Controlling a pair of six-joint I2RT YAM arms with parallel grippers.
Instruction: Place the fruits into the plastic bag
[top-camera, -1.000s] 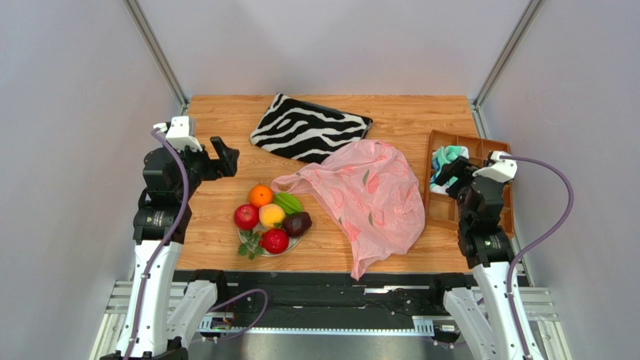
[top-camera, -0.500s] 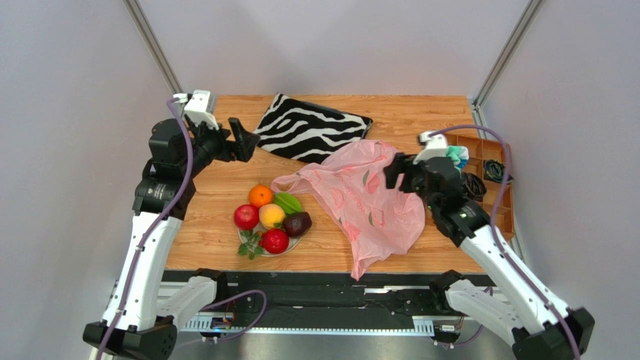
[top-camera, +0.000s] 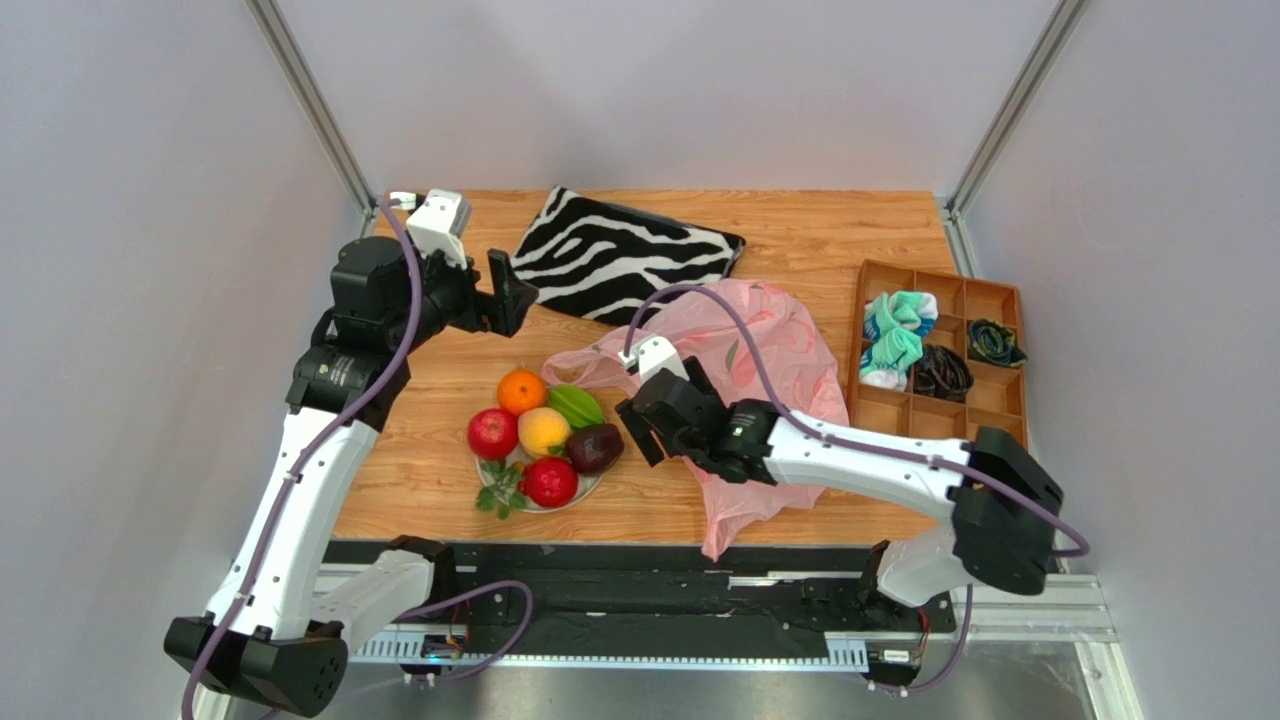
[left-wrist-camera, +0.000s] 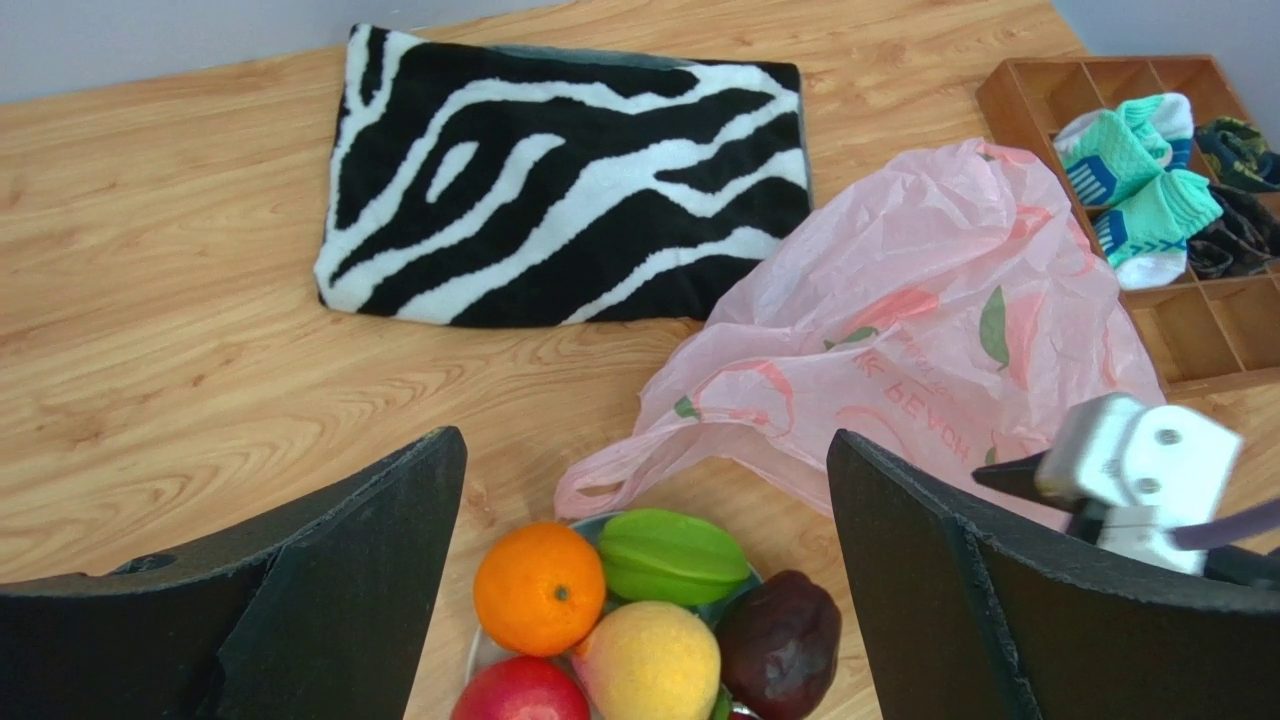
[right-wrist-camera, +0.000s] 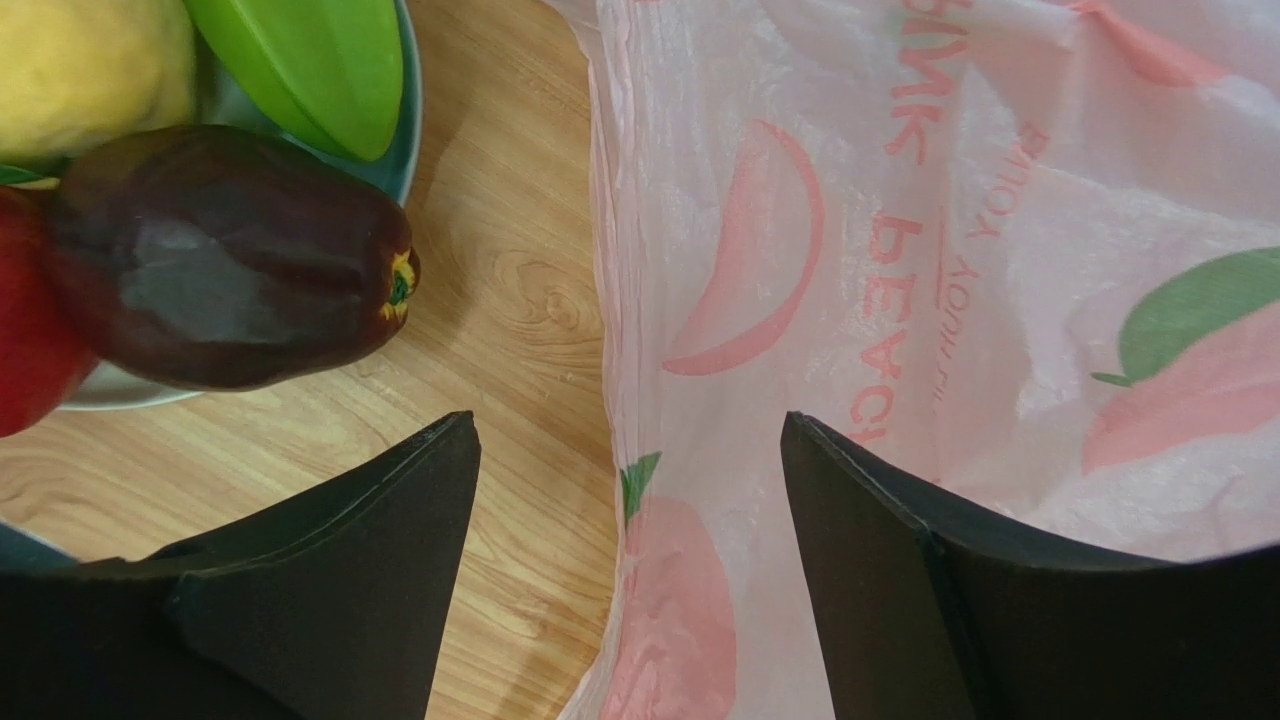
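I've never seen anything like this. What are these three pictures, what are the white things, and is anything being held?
The white jointed things are two robot arms bolted at the near edge of a wooden table. Each ends in a two-finger gripper.

The wide picture comes from a camera above and behind the arms. The other two come from cameras on the wrists, so the black shapes at the bottom are each arm's own fingers.

On the table lie a plate of toy fruits, a pink bag, a zebra pouch and a tray with socks.

The left gripper is open near the pouch. The right gripper is open at the bag's edge, beside the plate. Neither holds anything.
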